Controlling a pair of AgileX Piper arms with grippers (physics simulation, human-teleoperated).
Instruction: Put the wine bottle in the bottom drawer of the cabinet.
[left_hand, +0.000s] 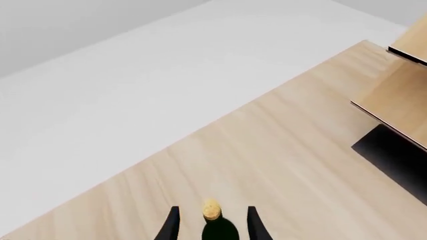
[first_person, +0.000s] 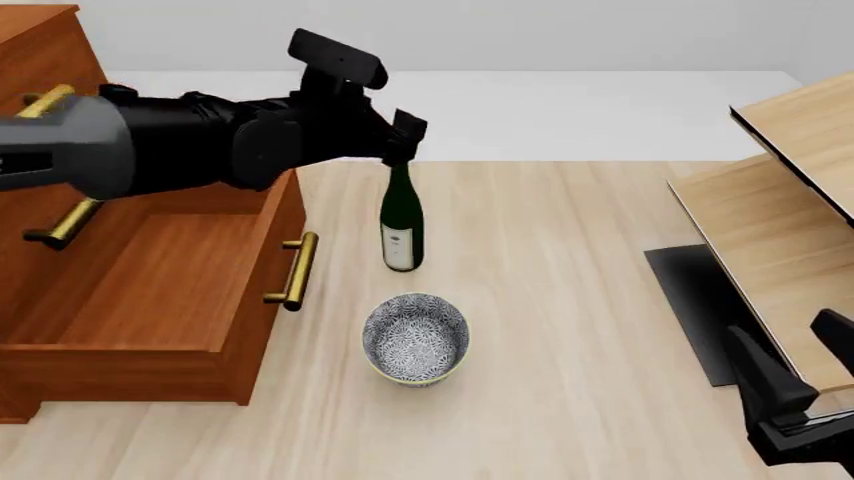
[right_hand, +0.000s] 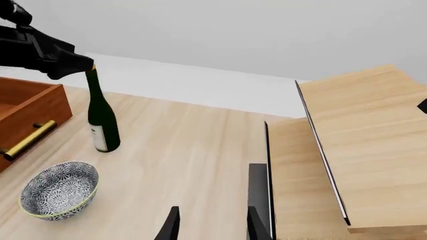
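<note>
The dark green wine bottle (first_person: 400, 225) stands upright on the table, just right of the open bottom drawer (first_person: 134, 290) of the reddish-brown cabinet (first_person: 40, 60). My left gripper (first_person: 400, 150) is open at the bottle's top, one finger on each side of the tan cork (left_hand: 211, 211) and neck. The right wrist view shows the wine bottle (right_hand: 101, 120) with its base on the wood and the drawer's (right_hand: 30, 107) brass handle (right_hand: 28, 140) beside it. My right gripper (right_hand: 210, 212) is open with nothing between its fingers, low at the near right (first_person: 781, 330).
A patterned bowl (first_person: 416, 337) sits on the table in front of the bottle, near the drawer's handle (first_person: 294, 270). A pale wood shelf unit (first_person: 787, 200) with a dark base (first_person: 687, 300) fills the right side. The table's far edge (first_person: 534, 160) lies behind the bottle.
</note>
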